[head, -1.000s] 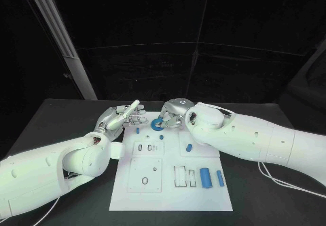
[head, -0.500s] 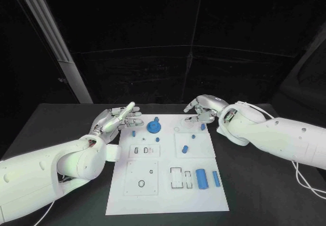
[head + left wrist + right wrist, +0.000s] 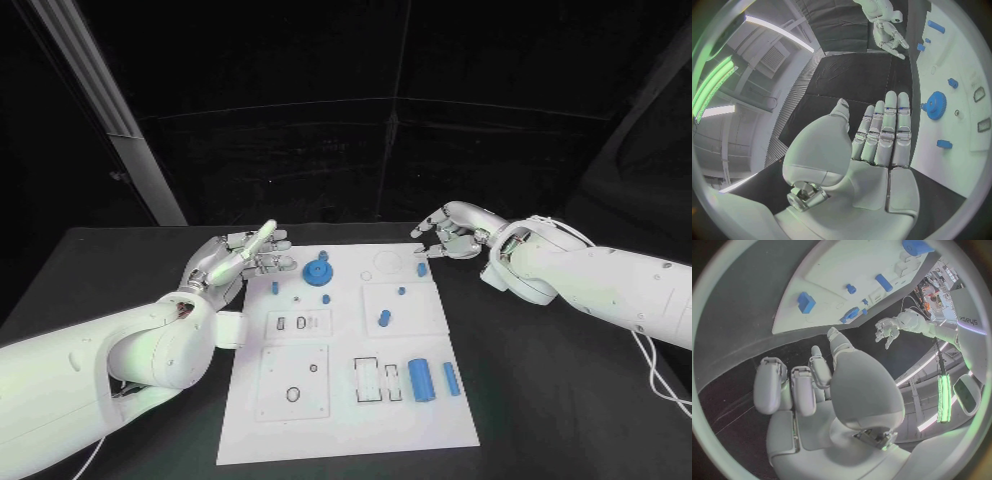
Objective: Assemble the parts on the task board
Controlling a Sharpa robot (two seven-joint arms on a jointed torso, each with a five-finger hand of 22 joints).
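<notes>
Nearest you on the white task board [image 3: 260,440], toward its right edge, a blue cylinder [image 3: 420,380] and a thinner blue bar [image 3: 450,377] lie side by side, close but apart, their long sides running toward the board's far edge. Just left of them you can see two narrow rectangular cut-outs, and further left a square plate with a small oval slot.

Midway up the board, a short blue peg [image 3: 385,319] lies tilted on the right-hand raised plate, with a tiny blue piece [image 3: 400,291] beyond it. On the left side of the board you have another plate with two small slots.

Toward the far edge, the blue gear [image 3: 320,269] sits on the board a little left of centre, with a small blue piece [image 3: 325,298] just nearer than it and another small blue piece [image 3: 274,287] off toward the left edge. In the left wrist view the same gear [image 3: 934,105] lies flat on the board. One more small blue part [image 3: 421,268] lies by the far right corner.

At the far left corner your left hand [image 3: 241,254] hangs over the board's edge, fingers straight and together, holding nothing; the left wrist view shows the flat palm [image 3: 873,145] with nothing in it.

At the far right corner your right hand [image 3: 450,233] sits just beyond the board's edge over the black table [image 3: 548,400], fingers curled loosely downward, with nothing in its grasp; the right wrist view [image 3: 817,385] shows the fingers apart and bare.
</notes>
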